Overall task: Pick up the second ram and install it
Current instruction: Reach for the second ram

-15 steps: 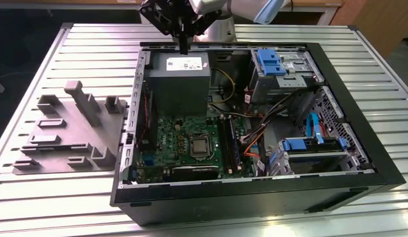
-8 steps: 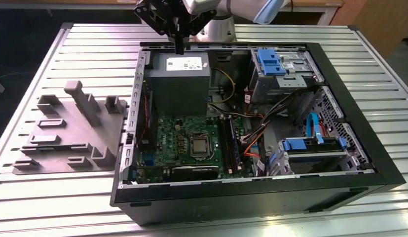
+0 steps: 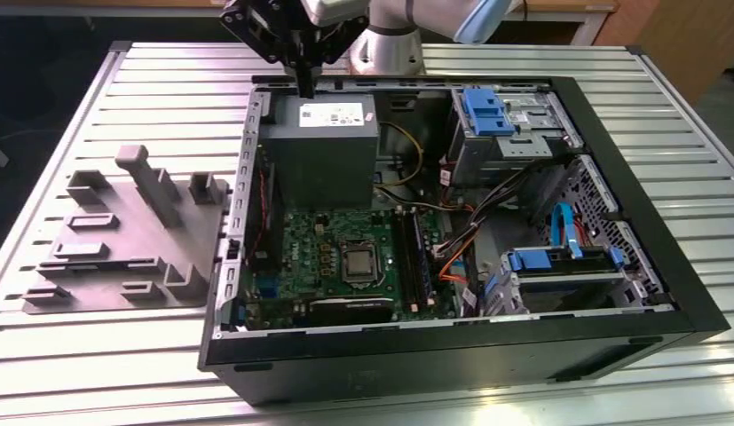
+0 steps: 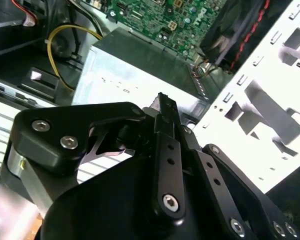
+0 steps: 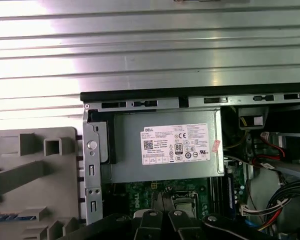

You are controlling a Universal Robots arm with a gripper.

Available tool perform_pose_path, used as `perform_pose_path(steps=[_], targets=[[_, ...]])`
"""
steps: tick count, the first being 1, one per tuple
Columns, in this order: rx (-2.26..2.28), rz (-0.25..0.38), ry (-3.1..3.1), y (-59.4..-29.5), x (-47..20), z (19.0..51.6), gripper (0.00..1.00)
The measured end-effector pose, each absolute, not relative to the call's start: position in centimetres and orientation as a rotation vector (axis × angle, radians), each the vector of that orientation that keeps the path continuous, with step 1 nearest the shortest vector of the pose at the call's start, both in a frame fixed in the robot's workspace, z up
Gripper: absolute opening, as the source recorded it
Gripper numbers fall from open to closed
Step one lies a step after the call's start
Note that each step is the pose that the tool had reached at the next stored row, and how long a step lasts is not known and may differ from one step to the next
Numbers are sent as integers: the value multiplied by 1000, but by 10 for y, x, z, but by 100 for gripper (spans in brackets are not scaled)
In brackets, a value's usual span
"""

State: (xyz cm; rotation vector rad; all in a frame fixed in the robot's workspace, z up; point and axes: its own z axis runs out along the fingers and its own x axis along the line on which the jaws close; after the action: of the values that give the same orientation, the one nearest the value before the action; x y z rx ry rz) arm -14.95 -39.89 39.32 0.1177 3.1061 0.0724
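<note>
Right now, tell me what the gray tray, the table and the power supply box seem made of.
The tray looks like matte gray plastic: dull, moulded blocky posts. The table is bare metal, probably aluminium: bright ribbed slats with glare. The power supply box seems sheet metal: plain gray, folded edges, paper label.

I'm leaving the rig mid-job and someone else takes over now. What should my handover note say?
Gripper: shut, nothing in it, hanging over an edge of the power supply in the open case.
Second ram: what looks like it lies in the gray fixture beside the case, seen in the first wrist view.
Done: nothing yet.
Left: ram not picked up, not installed.
</note>
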Motion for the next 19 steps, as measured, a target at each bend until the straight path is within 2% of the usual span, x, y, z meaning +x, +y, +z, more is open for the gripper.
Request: perform_pose_path(steps=[19], targets=[[117, 73, 3096, -399, -206, 392, 10]])
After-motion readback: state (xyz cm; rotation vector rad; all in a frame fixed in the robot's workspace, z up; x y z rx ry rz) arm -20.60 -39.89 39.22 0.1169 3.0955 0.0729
